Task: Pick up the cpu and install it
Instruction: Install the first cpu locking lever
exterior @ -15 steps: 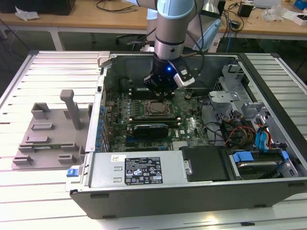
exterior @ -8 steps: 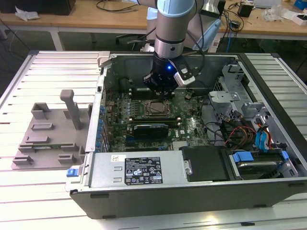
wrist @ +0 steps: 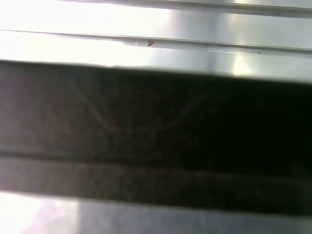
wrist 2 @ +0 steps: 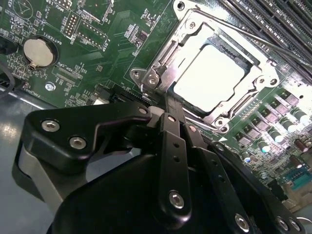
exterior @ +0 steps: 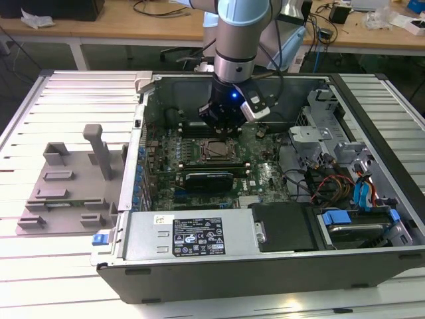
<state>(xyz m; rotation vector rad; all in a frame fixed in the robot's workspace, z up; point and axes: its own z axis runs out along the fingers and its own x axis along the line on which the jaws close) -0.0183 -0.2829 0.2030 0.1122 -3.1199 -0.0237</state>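
Your claw (wrist 2: 171, 109) pinched narrow, holding nothing, poised just above socket frame (wrist 2: 161, 63) edge. Cpu (wrist 2: 208, 78) seated flat inside socket on motherboard (exterior: 262, 176). Motherboard sits in open computer case (exterior: 219, 262); grey tray (exterior: 66, 183) on table (exterior: 40, 266), right beside it.

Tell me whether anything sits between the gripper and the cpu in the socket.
Nothing visible does. In the second wrist view the cpu lies flat inside the open socket frame, its metal top bare, and the gripper hangs with its fingertips over the frame's edge.
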